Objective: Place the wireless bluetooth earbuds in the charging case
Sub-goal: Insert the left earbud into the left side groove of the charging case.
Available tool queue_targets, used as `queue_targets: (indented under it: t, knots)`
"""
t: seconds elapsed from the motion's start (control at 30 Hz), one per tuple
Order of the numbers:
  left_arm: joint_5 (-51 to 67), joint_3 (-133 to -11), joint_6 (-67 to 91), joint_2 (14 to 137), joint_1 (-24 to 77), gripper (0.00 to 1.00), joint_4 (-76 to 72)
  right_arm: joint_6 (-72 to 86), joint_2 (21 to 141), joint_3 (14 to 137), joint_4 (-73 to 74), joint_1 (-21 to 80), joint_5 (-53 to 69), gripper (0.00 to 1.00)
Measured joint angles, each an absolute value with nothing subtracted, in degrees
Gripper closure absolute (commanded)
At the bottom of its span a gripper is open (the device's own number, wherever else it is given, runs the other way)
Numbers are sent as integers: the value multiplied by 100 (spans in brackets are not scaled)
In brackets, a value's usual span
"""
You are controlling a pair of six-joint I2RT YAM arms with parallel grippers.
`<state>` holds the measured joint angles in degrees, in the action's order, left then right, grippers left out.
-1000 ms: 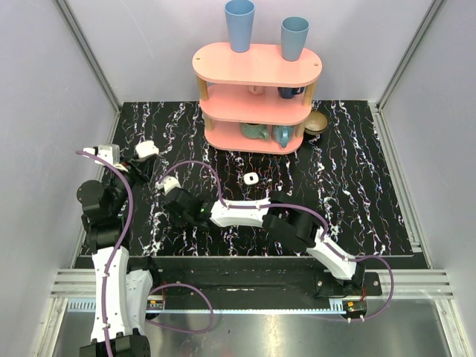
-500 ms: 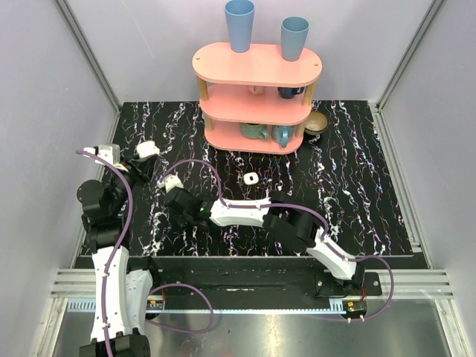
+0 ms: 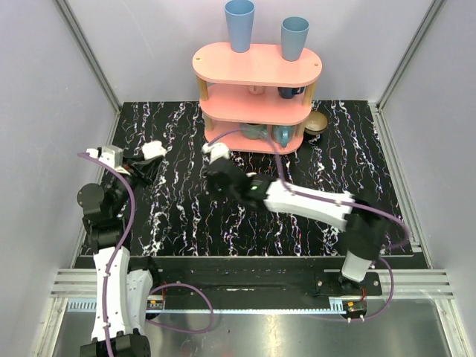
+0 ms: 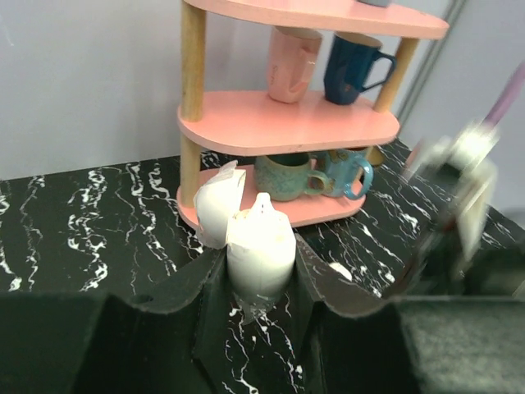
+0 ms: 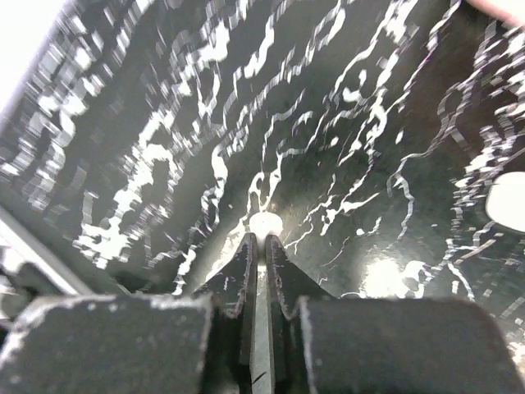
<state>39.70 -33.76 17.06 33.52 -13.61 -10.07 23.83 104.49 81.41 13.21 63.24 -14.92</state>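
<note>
The charging case (image 4: 260,246), a white glossy pebble with its lid (image 4: 217,201) flipped open, stands upright between the fingers of my left gripper (image 4: 261,267), which is shut on it. From above, this left gripper (image 3: 151,156) and the case (image 3: 154,149) are at the table's left. My right gripper (image 5: 264,238) is shut, with a small white earbud (image 5: 265,223) pinched at its tips above the black marbled table. In the top view the right gripper (image 3: 216,159) hangs in front of the shelf; the left wrist view shows it blurred (image 4: 455,197). A flat white rounded piece lies on the table.
A pink three-tier shelf (image 3: 256,65) stands at the back with mugs (image 4: 287,176) on its lower tiers and two blue cups (image 3: 239,24) on top. A tan round object (image 3: 317,123) sits to its right. Grey walls close in the sides.
My right gripper closed on an earbud near the table's left middle, then swung right and back toward the shelf. The left arm with the case barely shifted.
</note>
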Motion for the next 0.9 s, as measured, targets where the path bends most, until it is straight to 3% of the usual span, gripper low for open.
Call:
queue_targets:
  t: [0.17, 0.37, 0.67, 0.9]
  knots:
    - [4447, -2902, 2093, 3319, -1343, 100, -2014, 2779, 8689, 7594, 1315, 6034, -1496, 100]
    - [4501, -2073, 2248, 2974, -779, 100, -3166, 3319, 7535, 7443, 1758, 5988, -1557, 100]
    - [4064, -1922, 1533, 2915, 784, 100, -3785, 3988, 7157, 7955, 2504, 5983, -1347, 100]
    - [3629, -1922, 1013, 2950, 1439, 100, -3809, 4960, 7279, 8897, 3103, 5983, -1350, 100]
